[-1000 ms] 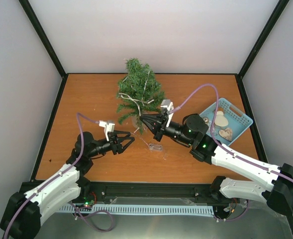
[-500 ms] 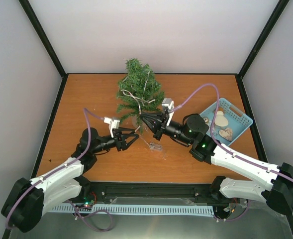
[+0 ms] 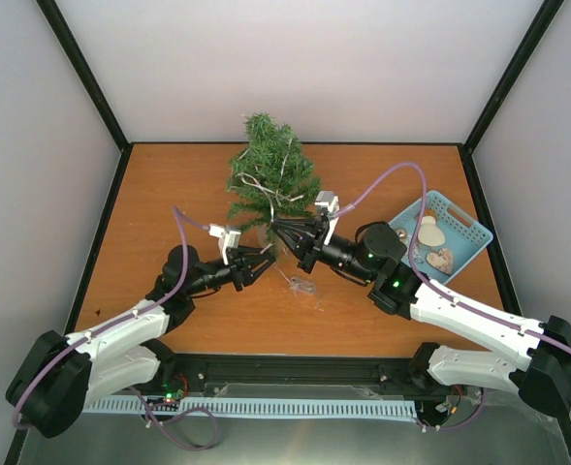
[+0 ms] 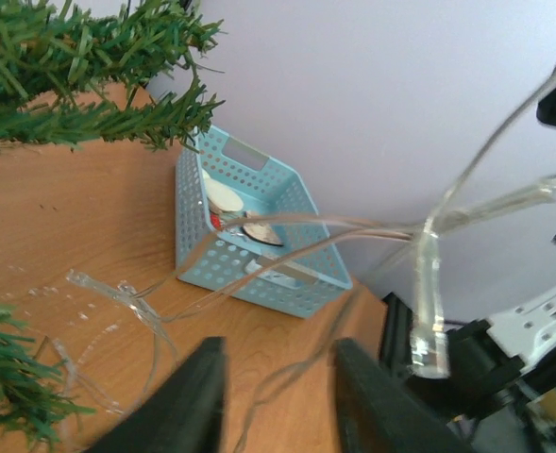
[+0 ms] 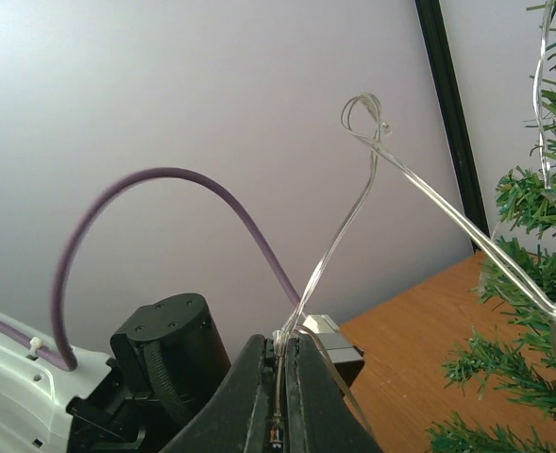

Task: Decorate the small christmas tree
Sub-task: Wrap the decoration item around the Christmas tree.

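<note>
The small christmas tree (image 3: 270,176) stands at the back middle of the table, with a clear light string (image 3: 266,199) draped over it; its branches (image 4: 79,94) also show in the left wrist view. My right gripper (image 3: 277,232) sits just in front of the tree's base, shut on the light string (image 5: 372,160), which loops up from its fingertips (image 5: 259,373). My left gripper (image 3: 263,263) is just below and left of it, open. A thin strand of the string (image 4: 259,415) runs between its fingers (image 4: 188,401) without touching them. A clear bulb (image 4: 429,321) hangs to the right.
A light blue perforated basket (image 3: 464,218) at the right holds pale flat ornaments (image 3: 432,232), and it shows again as the basket (image 4: 211,255) in the left wrist view. More loose string (image 3: 302,284) lies on the wood between the grippers. Black frame posts stand at the corners.
My left arm has reached to the right, towards the tree and the right gripper, and its jaws have narrowed. The right arm has barely moved and still holds the string.
</note>
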Motion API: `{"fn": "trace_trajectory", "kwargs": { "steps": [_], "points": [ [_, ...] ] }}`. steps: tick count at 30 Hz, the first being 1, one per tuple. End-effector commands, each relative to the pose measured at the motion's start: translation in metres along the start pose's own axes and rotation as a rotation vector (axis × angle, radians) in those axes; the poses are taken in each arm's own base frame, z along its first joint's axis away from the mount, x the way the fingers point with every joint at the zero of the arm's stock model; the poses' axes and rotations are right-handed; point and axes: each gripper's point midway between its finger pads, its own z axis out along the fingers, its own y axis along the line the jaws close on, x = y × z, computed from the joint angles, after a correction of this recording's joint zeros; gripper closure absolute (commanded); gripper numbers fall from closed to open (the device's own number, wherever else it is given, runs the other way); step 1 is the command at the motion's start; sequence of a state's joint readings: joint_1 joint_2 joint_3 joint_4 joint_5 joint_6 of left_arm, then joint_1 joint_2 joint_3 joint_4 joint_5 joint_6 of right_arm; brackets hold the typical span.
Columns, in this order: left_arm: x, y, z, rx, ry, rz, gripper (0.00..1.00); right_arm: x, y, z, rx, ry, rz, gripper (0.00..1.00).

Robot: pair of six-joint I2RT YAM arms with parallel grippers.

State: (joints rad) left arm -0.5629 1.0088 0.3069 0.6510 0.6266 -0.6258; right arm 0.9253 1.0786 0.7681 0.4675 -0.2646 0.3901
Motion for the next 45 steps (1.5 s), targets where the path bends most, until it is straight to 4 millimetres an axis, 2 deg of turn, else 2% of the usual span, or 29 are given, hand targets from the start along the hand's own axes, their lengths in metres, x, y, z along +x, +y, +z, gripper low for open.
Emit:
{"fn": "trace_trajectory", "kwargs": {
  "steps": [1, 4, 5, 10, 15, 19, 22, 24, 27, 30, 35, 40, 45],
  "points": [
    [-0.023, -0.015, -0.002, 0.024, -0.078, 0.103, 0.82, -0.010, 0.005, 0.003, -0.004, -0.033, -0.009, 0.97],
    [-0.025, -0.016, -0.011, -0.011, -0.101, 0.126, 0.98, -0.001, -0.002, 0.003, 0.027, 0.003, -0.015, 0.96],
    [-0.026, -0.016, -0.014, -0.021, -0.106, 0.135, 0.99, 0.002, -0.005, 0.003, 0.041, 0.015, -0.024, 0.94],
    [-0.024, -0.016, -0.021, -0.054, -0.101, 0.133, 0.99, 0.018, -0.019, -0.004, 0.128, 0.104, -0.080, 0.76],
    [-0.015, -0.008, -0.022, -0.088, -0.071, 0.095, 0.99, 0.038, -0.034, -0.028, 0.222, 0.196, -0.128, 0.75],
    [-0.011, 0.014, -0.025, -0.201, -0.058, 0.092, 0.99, 0.050, -0.040, -0.046, 0.266, 0.220, -0.131, 0.76],
    [-0.003, 0.038, -0.030, -0.339, -0.014, 0.063, 0.81, 0.064, -0.049, -0.055, 0.305, 0.258, -0.117, 0.71],
    [0.005, 0.048, -0.034, -0.389, 0.019, 0.077, 0.70, 0.070, -0.054, -0.060, 0.334, 0.277, -0.117, 0.69],
    [0.016, 0.065, -0.043, -0.479, 0.049, 0.077, 0.45, 0.065, -0.053, -0.064, 0.340, 0.265, -0.142, 0.67],
    [0.026, 0.075, -0.051, -0.521, 0.044, 0.101, 0.42, 0.057, -0.052, -0.068, 0.342, 0.243, -0.179, 0.66],
    [0.034, 0.080, -0.053, -0.513, 0.025, 0.137, 0.40, 0.047, -0.050, -0.076, 0.347, 0.207, -0.237, 0.65],
    [0.039, 0.073, -0.039, -0.413, 0.022, 0.134, 0.38, 0.037, -0.048, -0.083, 0.359, 0.177, -0.276, 0.64],
    [0.056, 0.080, -0.027, -0.380, 0.077, 0.068, 0.37, 0.033, -0.046, -0.090, 0.363, 0.155, -0.290, 0.64]
  ]
}}
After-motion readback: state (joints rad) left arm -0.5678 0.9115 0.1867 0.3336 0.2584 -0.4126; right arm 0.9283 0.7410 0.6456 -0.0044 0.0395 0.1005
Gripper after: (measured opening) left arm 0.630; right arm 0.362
